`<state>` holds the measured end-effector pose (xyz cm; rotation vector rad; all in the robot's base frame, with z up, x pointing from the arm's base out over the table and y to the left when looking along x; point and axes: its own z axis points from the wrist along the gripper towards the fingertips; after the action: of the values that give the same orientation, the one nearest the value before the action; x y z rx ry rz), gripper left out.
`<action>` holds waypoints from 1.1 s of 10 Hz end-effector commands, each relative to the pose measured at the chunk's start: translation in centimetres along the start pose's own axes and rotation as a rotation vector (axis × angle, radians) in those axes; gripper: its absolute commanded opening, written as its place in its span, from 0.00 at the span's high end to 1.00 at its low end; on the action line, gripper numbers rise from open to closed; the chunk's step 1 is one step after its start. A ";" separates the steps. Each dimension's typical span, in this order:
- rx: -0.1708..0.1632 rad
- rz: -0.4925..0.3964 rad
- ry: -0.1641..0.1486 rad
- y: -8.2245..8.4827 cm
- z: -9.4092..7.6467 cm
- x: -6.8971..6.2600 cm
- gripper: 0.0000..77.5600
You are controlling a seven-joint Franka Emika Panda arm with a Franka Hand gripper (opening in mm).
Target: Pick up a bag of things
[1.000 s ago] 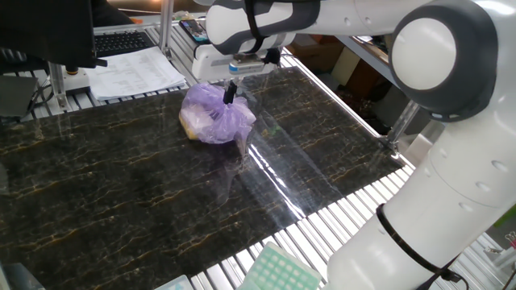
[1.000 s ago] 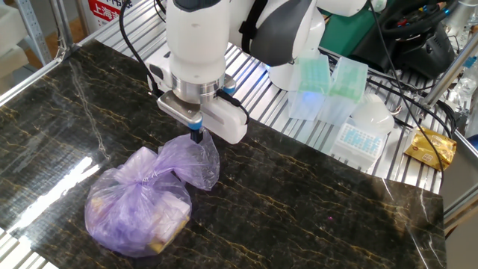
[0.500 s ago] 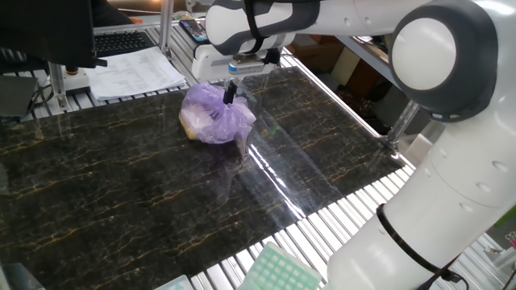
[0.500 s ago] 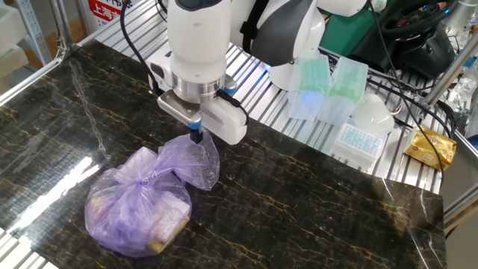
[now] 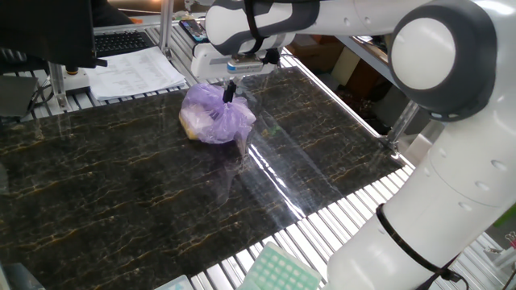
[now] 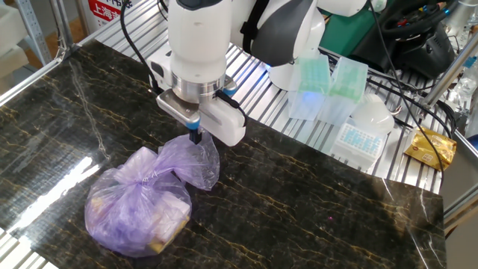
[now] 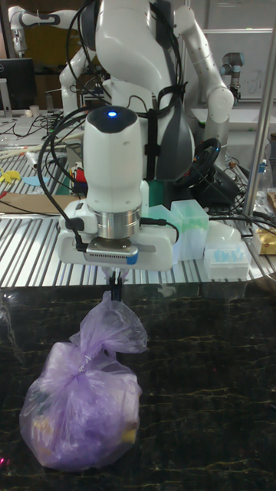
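The bag of things (image 5: pixel 211 118) (image 6: pixel 142 202) (image 7: pixel 80 410) is a lilac, translucent plastic bag, lumpy, with yellowish contents showing through. It rests on the dark marble tabletop (image 6: pixel 314 202). Its loose top flap (image 6: pixel 193 158) (image 7: pixel 115 324) stands up above the knot. My gripper (image 6: pixel 196 136) (image 7: pixel 116 294) (image 5: pixel 230 94) hangs straight above this flap, and its thin dark fingers are shut on the flap's upper edge. The bag's body sits on the table.
Clear pipette-tip boxes (image 6: pixel 328 86) and a white box (image 6: pixel 364 131) stand on the slatted metal bench behind the table. A gold packet (image 6: pixel 431 148) lies at the far right. Papers (image 5: pixel 133 72) and a keyboard (image 5: pixel 121 40) lie beyond the table's far edge.
The gripper has kept its height with the flap in it. The bag's body has not moved.
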<state>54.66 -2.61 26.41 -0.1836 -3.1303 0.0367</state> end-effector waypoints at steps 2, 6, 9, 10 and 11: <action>0.005 -0.010 -0.005 -0.1 0.3 -2.8 1.00; 0.015 -0.034 -0.026 -1.2 1.4 -4.2 1.00; 0.016 -0.052 -0.015 -2.2 1.6 -5.5 1.00; 0.017 -0.048 -0.019 -2.2 1.9 -5.7 1.00; 0.017 -0.048 -0.019 -2.2 1.9 -5.7 1.00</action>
<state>59.66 -5.27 24.71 -0.1130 -3.1469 0.0625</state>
